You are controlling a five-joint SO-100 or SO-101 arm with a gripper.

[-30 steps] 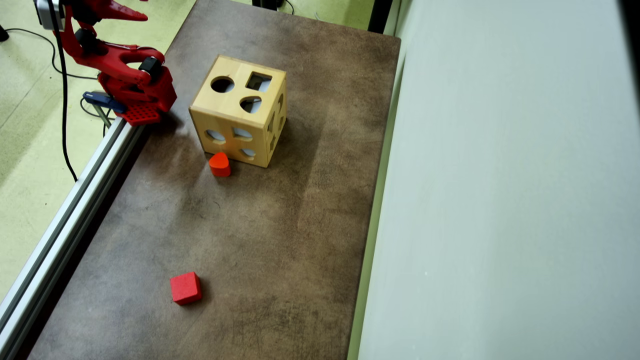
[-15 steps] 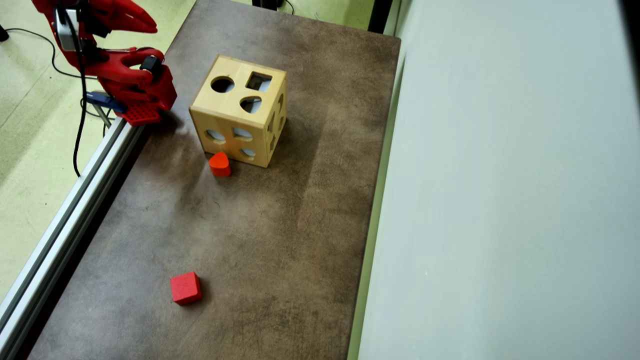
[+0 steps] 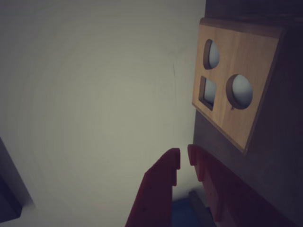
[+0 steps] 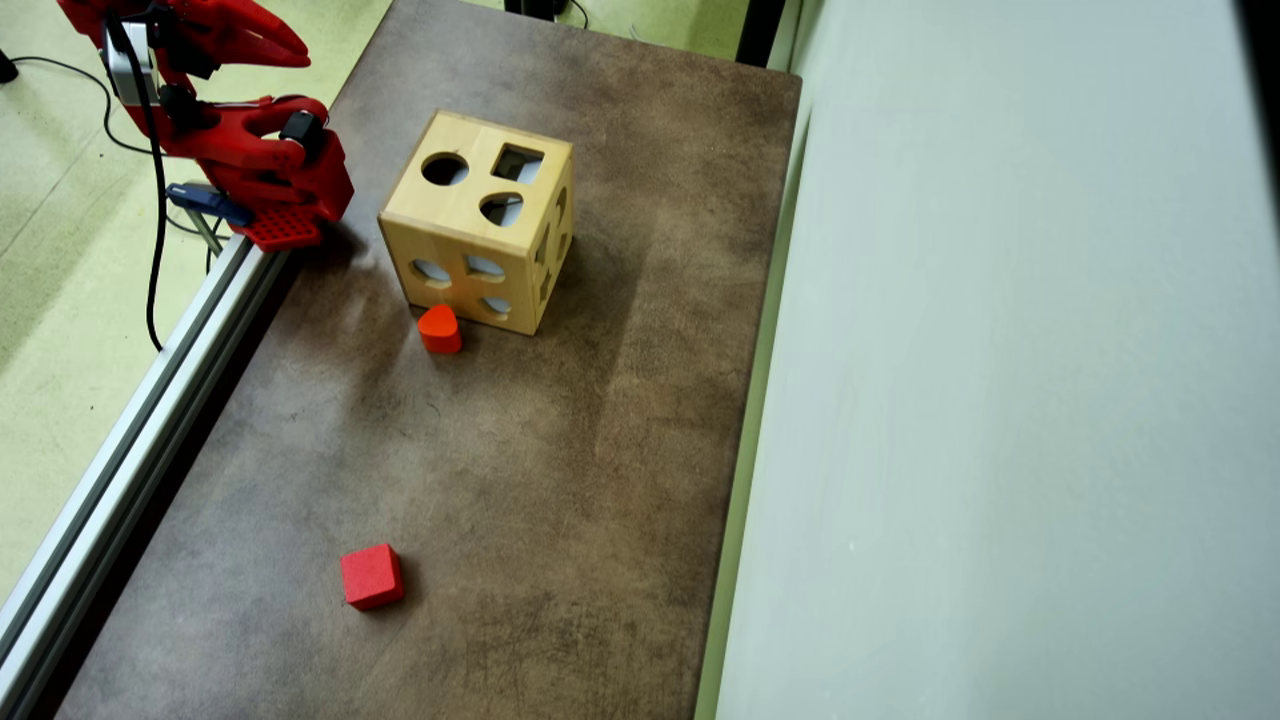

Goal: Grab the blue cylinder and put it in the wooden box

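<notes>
Your gripper (image 3: 184, 163) sits at the bottom of the wrist view with its 2 red fingers (image 3: 161, 182) nearly together, only a thin slit between the tips, and nothing between them. In the overhead view the gripper (image 4: 290, 45) is at the top left corner, folded back above the arm's red base (image 4: 285, 205), off the table's left edge and pointing toward the table.

The wooden box (image 4: 480, 220) stands on the brown table (image 4: 560, 480) in its upper half, near the base. Its top face shows 3 cut-outs: a round hole, a square hole and a rounded one. You see the same face in the wrist view, where the wooden box (image 3: 232, 94) lies to the right of the fingers and well apart from them.

You cannot see the blue cylinder in either view; where it lies cannot be told.

An orange-red rounded block (image 4: 439, 328) rests on the table just beside the box's near lower edge. A red cube (image 4: 371, 576) lies well apart from the box, toward the bottom of the overhead view. An aluminium rail (image 4: 130, 450) runs along the table's left edge.
</notes>
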